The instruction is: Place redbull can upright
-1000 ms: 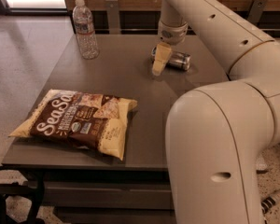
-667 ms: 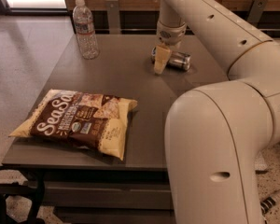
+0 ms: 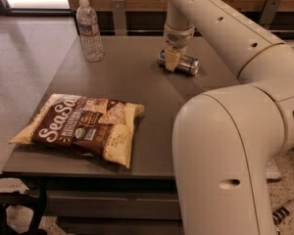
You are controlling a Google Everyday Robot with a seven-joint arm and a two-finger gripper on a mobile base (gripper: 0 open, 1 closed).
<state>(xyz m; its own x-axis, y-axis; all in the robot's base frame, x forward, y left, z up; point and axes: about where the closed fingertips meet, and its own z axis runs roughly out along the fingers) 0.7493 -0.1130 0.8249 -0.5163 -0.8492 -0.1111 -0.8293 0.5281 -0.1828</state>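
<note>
The redbull can (image 3: 186, 64) lies on its side on the dark table (image 3: 127, 72), toward the back right, its length running left to right. It looks silver and blue. My gripper (image 3: 172, 58) hangs from the wrist straight down onto the can's left part, with its tan tip in front of the can. A bit of the can's left end (image 3: 161, 58) shows to the left of that tip. The part of the can behind the gripper is hidden.
A clear plastic water bottle (image 3: 89, 30) stands upright at the table's back left. A brown SeaSalt chip bag (image 3: 81, 127) lies flat at the front left. My arm's large white links (image 3: 225, 146) cover the table's right side. A wooden wall runs behind.
My gripper has moved slightly down over the can's left part. The can, bottle and bag have not moved.
</note>
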